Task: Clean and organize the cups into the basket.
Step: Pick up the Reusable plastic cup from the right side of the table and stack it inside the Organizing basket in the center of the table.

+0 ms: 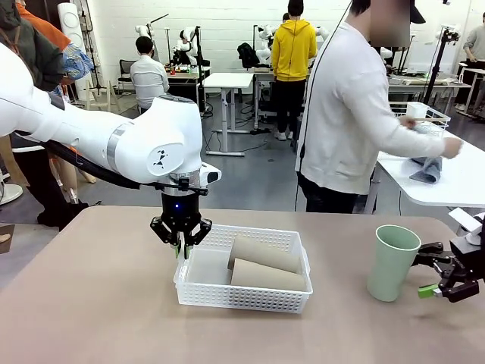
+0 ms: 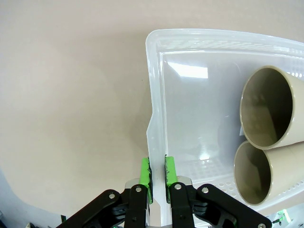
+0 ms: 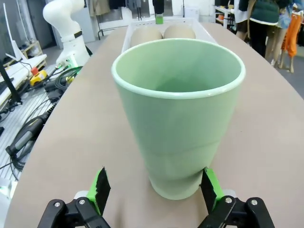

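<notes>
The white mesh basket (image 1: 242,299) sits mid-table with two brown cups (image 1: 265,254) (image 1: 270,275) lying on their sides in its right half. My left gripper (image 1: 182,246) is shut on the basket's left rim; in the left wrist view its green pads (image 2: 147,174) pinch that rim (image 2: 154,95), and the cups' open mouths (image 2: 266,107) (image 2: 254,173) face the camera. A mint-green cup (image 1: 392,263) stands upright at the right. My right gripper (image 1: 426,269) is open beside it, its fingers on either side of the cup's base (image 3: 178,123).
A person (image 1: 348,121) stands at the far side, turned to a white side table (image 1: 447,182) at the right that carries a wire basket (image 1: 424,114). Bare tabletop lies left of and in front of the basket.
</notes>
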You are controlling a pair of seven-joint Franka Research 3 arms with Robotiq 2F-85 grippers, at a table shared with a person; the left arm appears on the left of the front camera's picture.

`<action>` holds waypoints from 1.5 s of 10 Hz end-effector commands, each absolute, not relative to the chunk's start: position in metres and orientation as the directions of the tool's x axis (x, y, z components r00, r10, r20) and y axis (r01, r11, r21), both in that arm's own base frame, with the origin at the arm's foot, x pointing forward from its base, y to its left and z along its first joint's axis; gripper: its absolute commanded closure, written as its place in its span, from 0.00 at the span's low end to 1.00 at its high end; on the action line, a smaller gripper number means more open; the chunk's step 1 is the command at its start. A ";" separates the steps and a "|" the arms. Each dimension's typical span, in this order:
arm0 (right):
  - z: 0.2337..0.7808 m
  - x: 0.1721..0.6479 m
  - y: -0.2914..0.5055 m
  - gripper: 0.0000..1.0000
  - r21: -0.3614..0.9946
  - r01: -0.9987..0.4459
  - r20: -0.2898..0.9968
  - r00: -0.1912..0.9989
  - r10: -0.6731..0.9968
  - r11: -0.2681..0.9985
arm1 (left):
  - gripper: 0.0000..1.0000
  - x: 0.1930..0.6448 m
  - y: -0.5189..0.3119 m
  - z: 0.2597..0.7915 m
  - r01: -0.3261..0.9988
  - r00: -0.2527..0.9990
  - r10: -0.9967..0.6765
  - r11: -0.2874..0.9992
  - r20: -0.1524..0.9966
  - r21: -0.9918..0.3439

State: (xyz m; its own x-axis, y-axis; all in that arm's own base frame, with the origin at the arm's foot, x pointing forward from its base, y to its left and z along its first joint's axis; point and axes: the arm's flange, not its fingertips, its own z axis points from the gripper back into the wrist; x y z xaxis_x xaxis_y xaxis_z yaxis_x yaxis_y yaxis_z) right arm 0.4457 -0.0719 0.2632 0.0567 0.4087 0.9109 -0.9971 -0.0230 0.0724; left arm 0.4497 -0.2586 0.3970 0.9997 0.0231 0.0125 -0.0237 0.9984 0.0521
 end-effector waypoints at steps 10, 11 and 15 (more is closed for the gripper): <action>0.245 0.487 -0.019 0.00 0.116 -0.991 0.936 0.088 0.340 -0.063 | 1.00 0.449 -0.261 0.397 -0.036 0.999 0.035 0.998 0.018 0.052; 0.244 0.488 -0.013 0.00 0.112 -0.991 0.937 0.081 0.340 -0.072 | 1.00 0.449 -0.261 0.397 -0.036 0.999 0.035 0.998 0.018 0.052; 0.242 0.488 -0.012 1.00 0.088 -0.988 0.950 0.044 0.310 -0.128 | 1.00 0.449 -0.261 0.397 -0.036 0.999 0.035 0.998 0.018 0.052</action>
